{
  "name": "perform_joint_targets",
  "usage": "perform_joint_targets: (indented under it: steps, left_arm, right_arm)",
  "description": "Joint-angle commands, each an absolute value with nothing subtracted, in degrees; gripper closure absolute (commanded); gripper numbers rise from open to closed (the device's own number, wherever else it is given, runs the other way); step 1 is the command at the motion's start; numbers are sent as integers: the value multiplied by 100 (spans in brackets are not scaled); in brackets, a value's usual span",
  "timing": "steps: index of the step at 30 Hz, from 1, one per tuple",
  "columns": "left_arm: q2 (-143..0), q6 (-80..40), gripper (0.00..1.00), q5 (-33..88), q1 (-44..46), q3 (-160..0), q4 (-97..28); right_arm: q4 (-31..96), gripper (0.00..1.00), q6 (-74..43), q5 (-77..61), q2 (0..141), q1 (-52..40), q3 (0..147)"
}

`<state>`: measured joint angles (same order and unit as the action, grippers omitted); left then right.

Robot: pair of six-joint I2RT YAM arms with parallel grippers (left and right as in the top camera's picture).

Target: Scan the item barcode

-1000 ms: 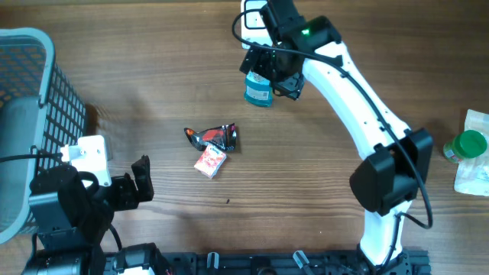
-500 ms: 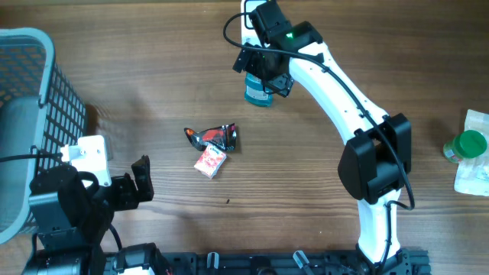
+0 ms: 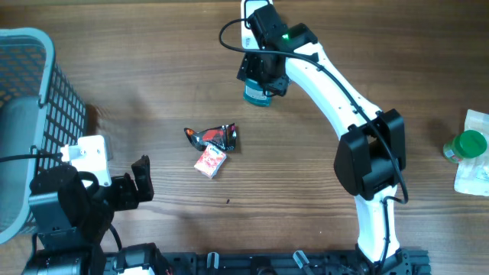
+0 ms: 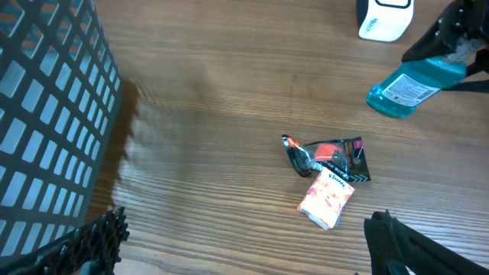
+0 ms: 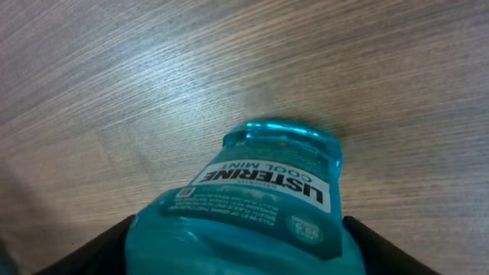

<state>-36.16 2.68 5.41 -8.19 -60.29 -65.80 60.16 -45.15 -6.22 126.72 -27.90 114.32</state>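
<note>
A blue mouthwash bottle [image 3: 257, 95] stands on the wooden table at the back centre; the left wrist view has it at the upper right [image 4: 412, 85]. My right gripper [image 3: 260, 76] is down over it. In the right wrist view its black fingers press both sides of the bottle [image 5: 260, 183], label facing the camera. A white scanner [image 3: 248, 19] stands just behind the bottle. My left gripper [image 3: 136, 186] hovers at the front left, open and empty, fingers wide apart [image 4: 244, 237].
A dark and red wrapper [image 3: 214, 136] and a red-white packet [image 3: 210, 161] lie mid-table. A grey-blue mesh basket [image 3: 30, 92] stands at the far left. A green-capped bottle stands beside a white packet at the right edge.
My right arm has shifted a little left over the bottle and its jaws have closed in on the bottle's sides. The left arm has not moved.
</note>
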Motion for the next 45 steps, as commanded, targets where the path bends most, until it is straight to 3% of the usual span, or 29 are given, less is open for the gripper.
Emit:
perform_joint_targets:
  steps: [1,11,17,19,24,27,31,37,45]
  left_arm:
    - [-3607,213,0,569,-781,-6025,-6567]
    - [-3607,213,0,569,-784,-6025,-6567]
    - [-3607,213,0,569,-784,-6027,-6567]
    - [-3607,213,0,569,-784,-6027,-6567]
    - [-3607,213,0,569,-781,-6027,-6567]
    - [-3607,213,0,569,-784,-6027,-6567]
    - [-3607,213,0,569,-784,-6025,-6565]
    - [-3607,213,0,569,-784,-6025,-6567]
    - [-3607,213,0,569,-781,-6027,-6565]
  right_arm:
    - [6114,32,-4348,-602,12905,-2812,11443]
    - [6661,49,-4204,-1293,12825,-2698,11793]
    - [7498,50,-4213,-2067,12822,-2445,12429]
    - [7699,55,-4213,-2606,12822,-2340,12429]
    - [7802,57,-3924,-4222,12822,-2189,12429]
    - [7793,57,-3916,-4427,12822,-2176,12429]
    - [7581,58,-3601,-4300,12822,-2150,12429]
    - [5583,62,-2082,-3122,12822,-2152,12429]
    - [3734,62,-1603,-987,12822,-2257,12429]
